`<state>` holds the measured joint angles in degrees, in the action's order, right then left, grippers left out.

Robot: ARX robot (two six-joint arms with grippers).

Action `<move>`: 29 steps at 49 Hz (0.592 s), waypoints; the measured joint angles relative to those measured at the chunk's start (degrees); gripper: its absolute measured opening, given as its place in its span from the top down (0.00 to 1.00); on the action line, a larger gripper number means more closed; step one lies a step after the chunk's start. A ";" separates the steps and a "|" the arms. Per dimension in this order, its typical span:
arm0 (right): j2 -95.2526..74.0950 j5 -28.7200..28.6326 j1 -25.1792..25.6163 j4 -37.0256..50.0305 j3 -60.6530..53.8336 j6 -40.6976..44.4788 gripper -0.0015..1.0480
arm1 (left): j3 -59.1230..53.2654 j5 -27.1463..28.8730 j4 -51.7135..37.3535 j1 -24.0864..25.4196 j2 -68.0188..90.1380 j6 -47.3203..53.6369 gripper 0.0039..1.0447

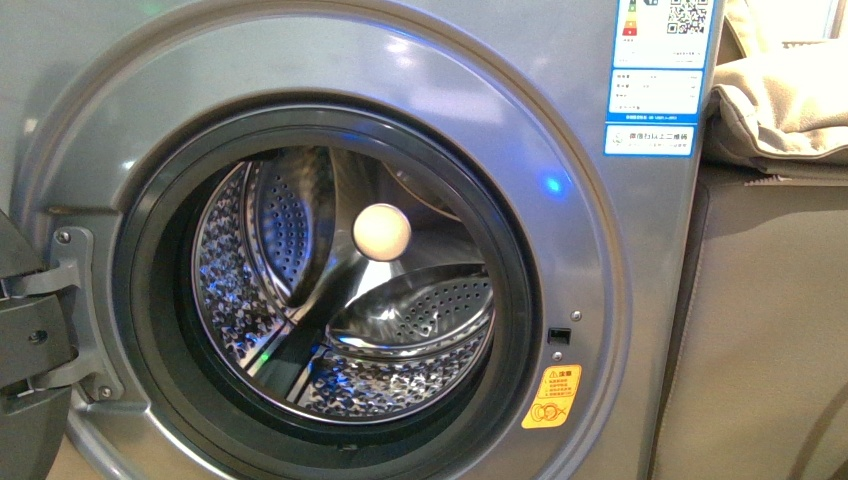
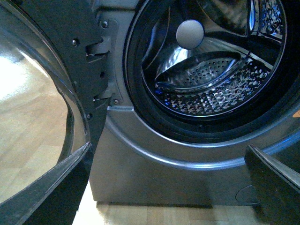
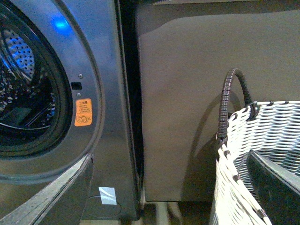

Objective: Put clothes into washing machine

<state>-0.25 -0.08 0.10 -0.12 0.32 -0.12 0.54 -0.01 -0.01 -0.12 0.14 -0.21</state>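
Note:
The silver-grey washing machine (image 1: 590, 250) fills the front view, its porthole open on a perforated steel drum (image 1: 340, 290) that holds no fabric I can see. It also shows in the left wrist view (image 2: 154, 173) and the right wrist view (image 3: 110, 117). The dark navy clothes are out of view. My left gripper (image 2: 168, 187) is open and empty, low in front of the machine below the porthole. My right gripper (image 3: 171, 192) is open and empty, low beside the machine's right edge, with one finger over the rim of a woven basket. Neither gripper shows in the front view.
The machine's door (image 2: 51, 70) hangs open on the left by its hinge (image 1: 60, 300). A grey-beige cabinet (image 3: 197, 93) stands right of the machine, with beige folded fabric (image 1: 790, 100) on top. A white woven basket (image 3: 262, 154) with a dark handle stands before the cabinet. Wood floor (image 2: 33, 140) lies below.

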 joint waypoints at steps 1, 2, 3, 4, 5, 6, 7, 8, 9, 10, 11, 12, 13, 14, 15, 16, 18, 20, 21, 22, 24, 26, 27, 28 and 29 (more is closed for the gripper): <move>0.00 0.02 0.00 0.00 0.00 0.00 0.07 | 0.00 0.00 0.00 0.00 0.00 0.00 0.06; 0.00 0.00 0.00 0.00 0.00 0.00 0.07 | 0.00 0.00 0.00 0.00 0.00 0.00 0.06; 0.00 0.02 0.00 0.00 0.00 0.00 0.07 | 0.00 0.00 0.00 0.00 0.00 0.00 0.06; 0.00 0.02 0.00 0.00 0.00 0.00 0.07 | 0.00 0.00 0.00 0.00 0.00 0.00 0.06; 0.00 0.02 0.00 0.00 0.00 0.00 0.07 | 0.00 0.00 0.00 0.00 0.00 0.00 0.06; 0.00 0.02 0.00 0.00 0.00 0.00 0.07 | 0.00 0.00 0.00 0.00 0.00 0.00 0.06; 0.00 0.00 0.00 0.00 0.00 0.00 0.07 | 0.00 0.00 0.00 0.00 0.00 0.00 0.06; 0.00 0.02 0.00 0.00 0.00 0.00 0.07 | 0.00 0.00 0.00 0.00 0.00 0.00 0.06; 0.00 0.02 0.00 0.00 0.00 0.00 0.07 | 0.00 0.00 0.00 0.00 0.00 0.00 0.06; 0.00 0.02 0.00 0.00 0.00 0.00 0.07 | 0.00 0.00 0.00 0.00 0.00 0.00 0.06; 0.00 0.02 0.00 0.00 0.00 0.00 0.07 | 0.00 0.00 0.00 0.00 0.00 0.00 0.06; 0.00 0.02 0.00 0.00 0.00 0.00 0.07 | 0.00 0.00 0.00 0.00 0.00 0.00 0.06; 0.00 0.02 0.00 0.00 0.00 0.00 0.07 | 0.00 0.00 0.00 0.00 0.00 0.00 0.06; 0.00 0.02 0.00 0.00 0.00 0.00 0.07 | 0.00 0.00 0.00 0.00 0.00 0.00 0.06; 0.00 0.02 0.00 0.00 0.00 0.00 0.07 | 0.00 0.00 0.00 0.00 0.00 0.00 0.06; 0.00 0.02 0.00 0.00 0.00 0.00 0.07 | 0.00 0.00 0.00 0.00 0.00 0.00 0.06; 0.00 0.02 0.00 0.00 0.00 0.00 0.07 | 0.00 0.00 0.00 0.00 0.00 0.00 0.06; 0.00 0.02 0.00 0.00 0.00 0.00 0.07 | 0.00 0.00 0.00 0.00 0.00 0.00 0.06; 0.00 0.00 0.00 0.00 0.00 0.00 0.07 | 0.00 0.00 0.00 0.00 0.00 0.00 0.06; 0.00 0.02 0.00 0.00 0.00 0.00 0.07 | 0.00 0.00 0.00 0.00 0.00 0.00 0.06; 0.00 0.02 0.00 0.00 0.00 0.00 0.07 | 0.00 0.00 0.00 0.00 0.00 0.00 0.06; 0.00 0.02 0.00 0.00 0.00 0.00 0.07 | 0.00 0.00 0.00 0.00 0.00 0.00 0.06; 0.00 0.02 0.00 0.00 0.00 0.00 0.07 | 0.00 0.00 0.00 0.00 0.00 0.00 0.06; 0.00 0.02 0.00 0.00 0.00 0.00 0.07 | 0.00 0.00 0.00 0.00 0.00 0.00 0.06; 0.00 0.02 0.00 0.00 0.00 0.00 0.07 | 0.00 0.00 0.00 0.00 0.00 0.00 0.06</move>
<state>-0.25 -0.05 0.10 -0.12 0.32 -0.12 0.54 -0.01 -0.01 -0.12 0.14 -0.21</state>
